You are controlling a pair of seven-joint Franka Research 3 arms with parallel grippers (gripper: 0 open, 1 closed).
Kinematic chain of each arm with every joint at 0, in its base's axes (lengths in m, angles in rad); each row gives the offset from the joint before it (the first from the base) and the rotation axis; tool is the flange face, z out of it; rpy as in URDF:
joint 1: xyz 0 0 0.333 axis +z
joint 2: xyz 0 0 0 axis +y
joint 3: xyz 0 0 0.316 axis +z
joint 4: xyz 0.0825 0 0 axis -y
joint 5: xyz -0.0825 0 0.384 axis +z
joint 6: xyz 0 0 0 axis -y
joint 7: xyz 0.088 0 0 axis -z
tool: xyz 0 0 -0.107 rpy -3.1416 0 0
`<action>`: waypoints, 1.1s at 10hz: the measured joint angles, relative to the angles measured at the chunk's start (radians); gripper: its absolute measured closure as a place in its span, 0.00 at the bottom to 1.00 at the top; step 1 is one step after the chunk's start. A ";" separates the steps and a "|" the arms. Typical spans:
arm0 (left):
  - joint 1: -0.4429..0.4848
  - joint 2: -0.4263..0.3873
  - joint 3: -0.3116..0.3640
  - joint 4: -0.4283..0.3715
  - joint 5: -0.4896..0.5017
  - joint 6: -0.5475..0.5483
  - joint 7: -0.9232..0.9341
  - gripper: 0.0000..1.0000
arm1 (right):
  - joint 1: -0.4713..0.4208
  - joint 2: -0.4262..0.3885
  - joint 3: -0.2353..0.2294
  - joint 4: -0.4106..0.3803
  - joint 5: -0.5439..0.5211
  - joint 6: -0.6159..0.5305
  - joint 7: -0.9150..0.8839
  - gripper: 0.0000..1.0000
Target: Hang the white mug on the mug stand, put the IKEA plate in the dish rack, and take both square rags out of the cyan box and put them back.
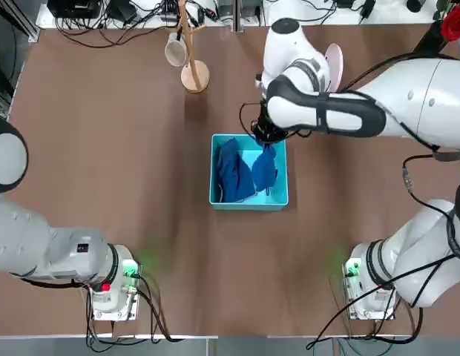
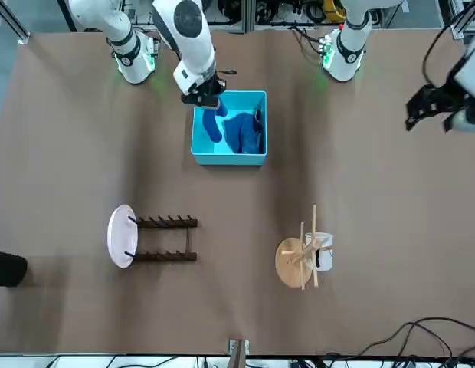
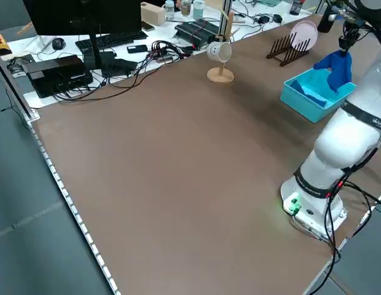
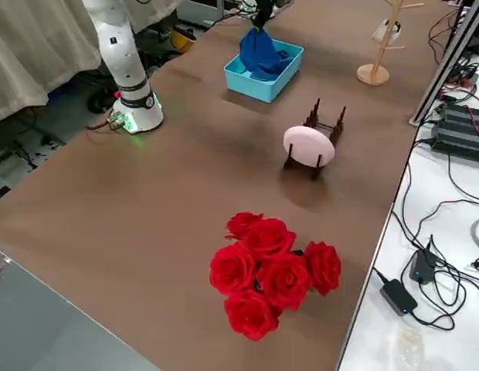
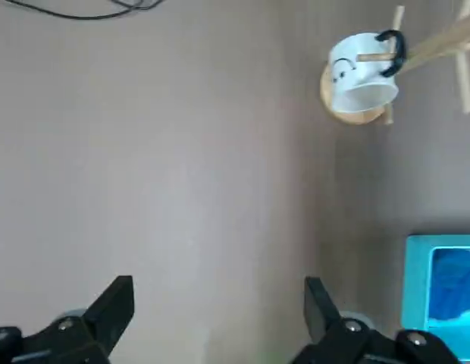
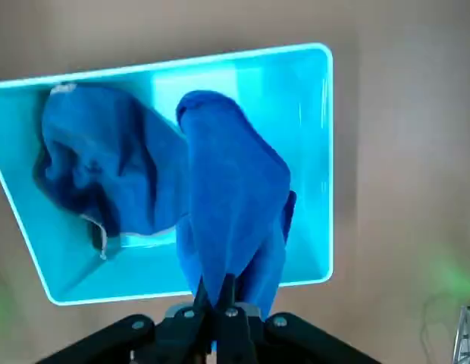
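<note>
My right gripper [image 1: 268,137] is shut on a dark-blue square rag [image 6: 235,205], which hangs from the fingers down into the cyan box [image 1: 248,202]. The second square rag [image 1: 231,172] lies crumpled in the box's left half. The white mug [image 2: 320,251] hangs on a peg of the mug stand [image 2: 289,262]. The IKEA plate [image 2: 121,235] stands on edge at the end of the dish rack [image 2: 165,239]. My left gripper [image 5: 220,303] is open and holds nothing, raised off to the left side of the table [image 2: 429,107].
A bunch of red roses [image 4: 270,270] sits near the table's right edge. Cables, a keyboard and a monitor [image 3: 80,18] line the desk beyond the far edge. Both arm bases [image 1: 111,285] stand at the near edge.
</note>
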 joint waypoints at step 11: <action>-0.018 0.005 0.108 -0.083 -0.022 0.111 0.071 0.01 | -0.064 0.072 -0.031 -0.163 -0.074 0.211 -0.001 0.93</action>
